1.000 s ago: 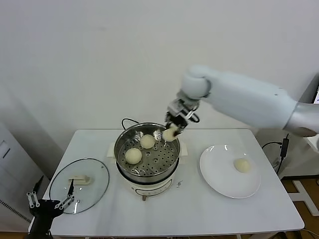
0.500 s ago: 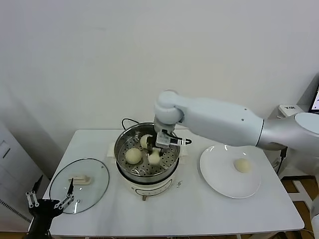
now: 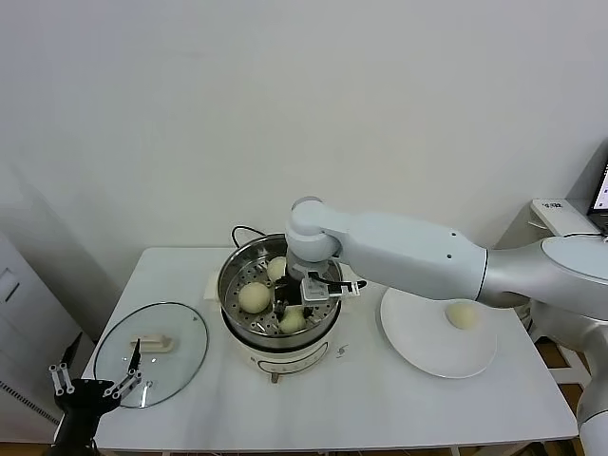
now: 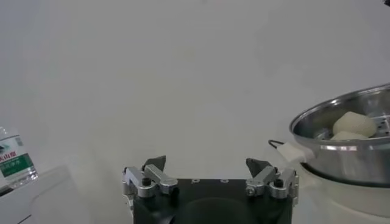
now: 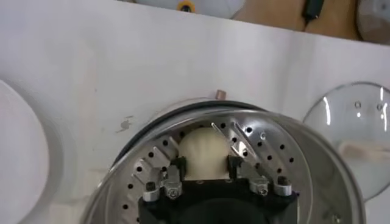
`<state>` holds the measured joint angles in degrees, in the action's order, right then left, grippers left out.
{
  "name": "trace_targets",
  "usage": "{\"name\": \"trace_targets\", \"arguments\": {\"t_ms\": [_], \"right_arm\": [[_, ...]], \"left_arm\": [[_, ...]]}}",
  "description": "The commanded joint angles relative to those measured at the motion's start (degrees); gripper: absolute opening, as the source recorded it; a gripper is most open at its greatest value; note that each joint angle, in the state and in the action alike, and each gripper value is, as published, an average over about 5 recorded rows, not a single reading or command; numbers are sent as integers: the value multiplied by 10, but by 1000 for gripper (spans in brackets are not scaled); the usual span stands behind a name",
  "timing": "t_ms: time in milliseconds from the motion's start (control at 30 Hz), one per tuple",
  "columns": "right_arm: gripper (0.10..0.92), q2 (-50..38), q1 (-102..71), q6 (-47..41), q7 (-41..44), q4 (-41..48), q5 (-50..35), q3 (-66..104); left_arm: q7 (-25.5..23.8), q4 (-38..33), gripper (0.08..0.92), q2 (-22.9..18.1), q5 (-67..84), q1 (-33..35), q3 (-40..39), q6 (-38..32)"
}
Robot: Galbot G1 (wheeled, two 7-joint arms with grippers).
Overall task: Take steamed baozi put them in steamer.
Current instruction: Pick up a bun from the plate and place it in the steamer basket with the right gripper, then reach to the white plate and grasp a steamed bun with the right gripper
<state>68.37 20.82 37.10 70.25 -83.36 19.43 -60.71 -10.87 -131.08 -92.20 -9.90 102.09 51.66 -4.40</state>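
The steamer (image 3: 226, 285) is a shiny steel pot with a perforated tray floor (image 5: 274, 159), standing on a white base at the table's middle. Two baozi (image 3: 253, 297) (image 3: 276, 269) lie inside it. My right gripper (image 3: 296, 309) reaches down into the pot, and its fingers (image 5: 177, 165) are letting go of a third baozi (image 5: 204, 149) that rests low on the tray. One more baozi (image 3: 462, 314) lies on the white plate (image 3: 418, 337) to the right. My left gripper (image 3: 90, 389) hangs open and empty beyond the table's front left corner.
The glass lid (image 3: 152, 353) with its white handle lies flat on the table's left part. A black cord runs behind the steamer. The left wrist view shows the steamer's side (image 4: 341, 152) and a water bottle (image 4: 15, 159) off to one side.
My right arm has swung from the pot's far right rim over to its front and gone down inside. The baozi it carried has gone from above the rim to the tray floor.
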Motion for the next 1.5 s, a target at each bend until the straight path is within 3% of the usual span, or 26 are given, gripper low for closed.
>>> {"name": "trace_targets", "arguments": {"t_ms": [33,133,233,333,433,600,733,867,1500], "right_arm": [[643,-1,3,22,-5,23,8,33],[729,-17,22,-22,-13,45,-43,58],[796,-60,57,-153,-45,71,-148,64],[819,-117,103,-324,-58,117,-256,32],[822,-152,123,-396,-29,201,-307,6],[823,-197,81,-355,1,316,-226,13],[823,-239,-13,-320,0,333,-108,65],[823,-275,-118,-308,-5,336,-43,140],[823,-233,-250,-297,-60,375,9,266]], "left_arm": [[0,1,823,-6,-1,-1,0,0],[0,1,823,-5,-1,-1,-1,0],[1,2,823,-3,0,-2,0,0],[1,2,823,-1,0,-4,0,0],[2,1,823,-1,0,-7,-1,0],[2,2,823,-1,-2,-13,-6,2],[2,2,823,0,-11,-21,-10,8],[2,0,823,4,-15,-23,-12,14],[2,5,823,-1,-32,-14,-15,13]]}}
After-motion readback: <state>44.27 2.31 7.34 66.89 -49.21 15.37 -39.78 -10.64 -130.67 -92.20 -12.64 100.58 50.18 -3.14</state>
